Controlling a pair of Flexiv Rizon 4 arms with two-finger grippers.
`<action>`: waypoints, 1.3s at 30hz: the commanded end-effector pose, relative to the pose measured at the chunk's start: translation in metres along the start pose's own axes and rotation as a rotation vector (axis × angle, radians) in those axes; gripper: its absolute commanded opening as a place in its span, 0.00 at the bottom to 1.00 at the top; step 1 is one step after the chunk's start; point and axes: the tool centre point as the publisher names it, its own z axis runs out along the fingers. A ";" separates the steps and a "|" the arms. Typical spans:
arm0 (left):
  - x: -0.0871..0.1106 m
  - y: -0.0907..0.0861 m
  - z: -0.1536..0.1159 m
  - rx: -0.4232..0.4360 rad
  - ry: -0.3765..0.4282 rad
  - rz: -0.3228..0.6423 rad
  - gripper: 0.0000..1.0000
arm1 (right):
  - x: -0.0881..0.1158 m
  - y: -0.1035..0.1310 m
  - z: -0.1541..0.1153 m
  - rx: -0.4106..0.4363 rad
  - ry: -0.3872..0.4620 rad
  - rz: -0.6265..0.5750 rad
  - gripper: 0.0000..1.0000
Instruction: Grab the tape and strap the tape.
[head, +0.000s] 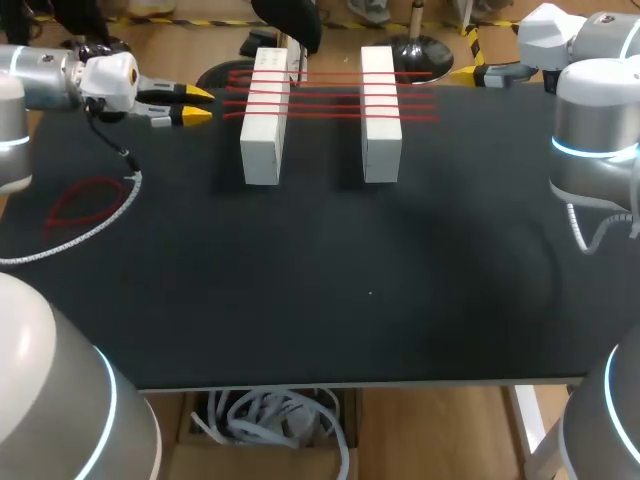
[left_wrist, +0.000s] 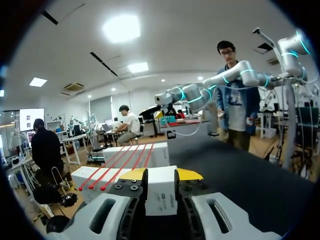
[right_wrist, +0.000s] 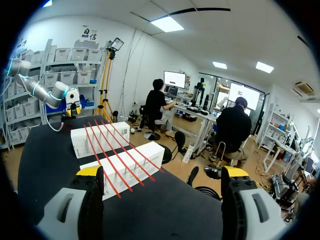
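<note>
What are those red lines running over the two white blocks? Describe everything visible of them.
The red strands are thin and parallel, looking like cord or narrow tape. They stretch taut across the tops of both white blocks, bridging the gap between them, their ends poking out past the outer sides. Nothing else touches them.

The left block (head: 263, 125) and right block (head: 381, 125) stood side by side at the counter's (head: 350, 300) far side, tape strands (head: 330, 96) lying across both. Left of them hung the left end effector (head: 197, 104) — nearer, by the left edge, lay a loose tape loop (head: 84, 201).
</note>
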 end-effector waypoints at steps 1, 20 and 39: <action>-0.019 0.019 0.001 0.039 0.051 -0.009 0.26 | 0.000 0.000 0.000 -0.001 0.000 0.000 1.00; -0.037 0.044 0.011 0.067 0.075 -0.022 0.20 | 0.000 0.000 0.000 -0.001 0.000 0.000 1.00; -0.037 0.053 0.017 0.074 0.074 -0.047 0.19 | 0.000 0.000 0.000 -0.001 0.000 0.000 1.00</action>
